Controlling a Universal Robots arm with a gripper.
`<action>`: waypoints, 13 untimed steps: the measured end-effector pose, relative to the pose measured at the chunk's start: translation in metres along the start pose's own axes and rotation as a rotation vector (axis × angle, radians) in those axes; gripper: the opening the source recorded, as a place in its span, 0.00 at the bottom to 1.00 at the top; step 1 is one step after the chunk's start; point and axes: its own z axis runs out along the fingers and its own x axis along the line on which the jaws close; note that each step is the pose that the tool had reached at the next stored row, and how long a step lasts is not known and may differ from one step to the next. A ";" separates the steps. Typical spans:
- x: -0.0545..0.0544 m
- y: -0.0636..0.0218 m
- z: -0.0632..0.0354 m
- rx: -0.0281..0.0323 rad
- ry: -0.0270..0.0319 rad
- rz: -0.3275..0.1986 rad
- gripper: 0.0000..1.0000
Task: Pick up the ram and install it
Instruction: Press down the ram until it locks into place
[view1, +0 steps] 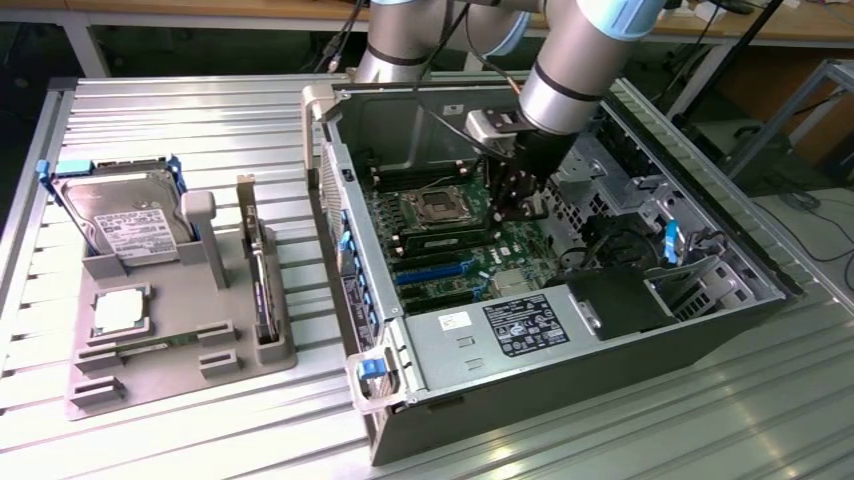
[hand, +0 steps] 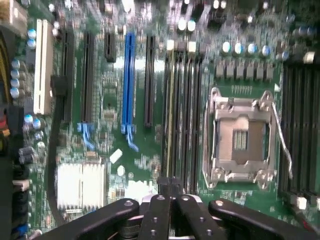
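ram (hand: 171, 115) stands on its thin edge in one of the long black slots (hand: 189, 115) of the board, just beside the processor socket (hand: 240, 140), inside the open computer case (view1: 601, 370). in the wrist view it shows as a narrow pale line. its long axis runs straight away from the gripper (hand: 170, 189), along the slot and parallel to the blue slot (hand: 129, 80) further off. the near end of this line comes right up to the fingertips. the two fingers (hand: 157, 210) are drawn fully together, with no gap, and they hold nothing. how deep it sits in the slot i cannot tell. in the exterior view the arm (view1: 574, 70) reaches down into the case, low over the board. the stick lies directly under and ahead of the fingers, in line with the slot.
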 end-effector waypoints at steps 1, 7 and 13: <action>0.000 0.0120 0.0008 0.0001 -0.0002 0.000 0.10; -0.001 0.0380 0.0025 -0.0002 0.0021 0.000 0.10; -0.002 0.0622 0.0029 0.0000 0.0030 0.000 0.10</action>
